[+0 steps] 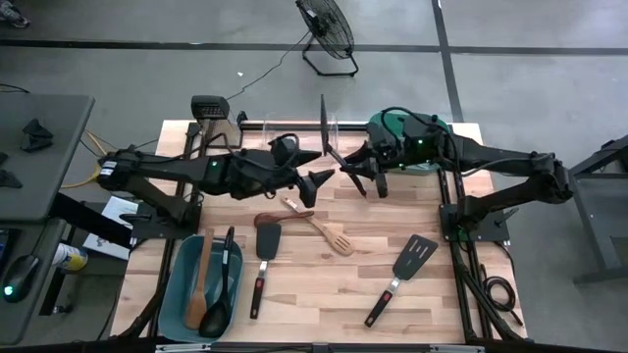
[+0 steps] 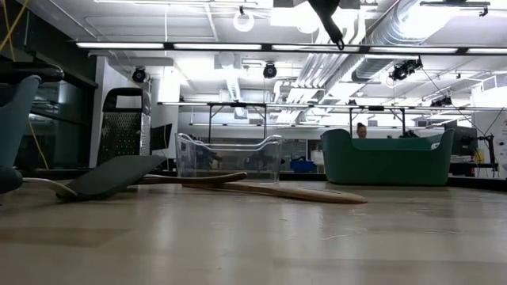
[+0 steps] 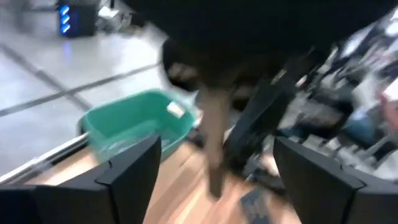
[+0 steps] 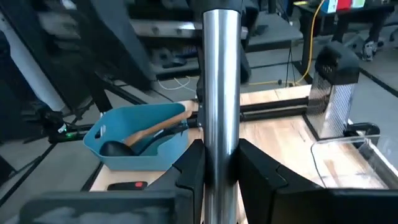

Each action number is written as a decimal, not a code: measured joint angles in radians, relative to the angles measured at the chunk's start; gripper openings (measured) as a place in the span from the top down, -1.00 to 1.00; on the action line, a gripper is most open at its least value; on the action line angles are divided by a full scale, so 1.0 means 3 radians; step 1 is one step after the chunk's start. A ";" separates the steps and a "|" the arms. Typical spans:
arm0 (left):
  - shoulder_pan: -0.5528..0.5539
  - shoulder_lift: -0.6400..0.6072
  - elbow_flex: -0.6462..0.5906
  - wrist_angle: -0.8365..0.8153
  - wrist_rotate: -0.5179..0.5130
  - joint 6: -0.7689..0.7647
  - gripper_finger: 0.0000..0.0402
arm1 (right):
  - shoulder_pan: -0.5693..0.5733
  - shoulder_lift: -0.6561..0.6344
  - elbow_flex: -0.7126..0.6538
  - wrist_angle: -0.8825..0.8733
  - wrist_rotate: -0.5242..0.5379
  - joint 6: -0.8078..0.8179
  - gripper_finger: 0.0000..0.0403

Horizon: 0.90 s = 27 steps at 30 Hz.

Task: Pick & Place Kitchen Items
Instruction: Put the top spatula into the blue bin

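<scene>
Barely started imo: 2 utensils sit in the teal tub, 4 lie on the table. Right gripper pinches a metal handle mid-air; left gripper spread empty.

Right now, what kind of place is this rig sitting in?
Probably a lab or workshop, not a kitchen: a bare concrete floor with a floor fan, exposed ceiling ducts, and rows of workbenches behind the wooden table.
</scene>
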<state>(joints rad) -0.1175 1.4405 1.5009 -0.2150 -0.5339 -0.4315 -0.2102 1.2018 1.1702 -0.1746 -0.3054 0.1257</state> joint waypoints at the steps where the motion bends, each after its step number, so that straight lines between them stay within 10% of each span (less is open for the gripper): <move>1: 0.0005 0.0028 0.0001 0.0136 0.0029 0.0037 -0.55 | -0.0014 0.0000 0.0000 -0.0003 -0.0056 0.0000 0.68; 27: 0.0025 0.0360 -0.0001 0.0907 0.0182 0.0299 -0.45 | -0.0048 0.0053 0.0000 0.0192 -0.0590 -0.0033 0.68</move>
<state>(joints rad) -0.1100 1.5486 1.5005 0.0570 -0.4793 -0.3419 -0.2247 1.2179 1.1702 -0.1171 -0.4822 0.1159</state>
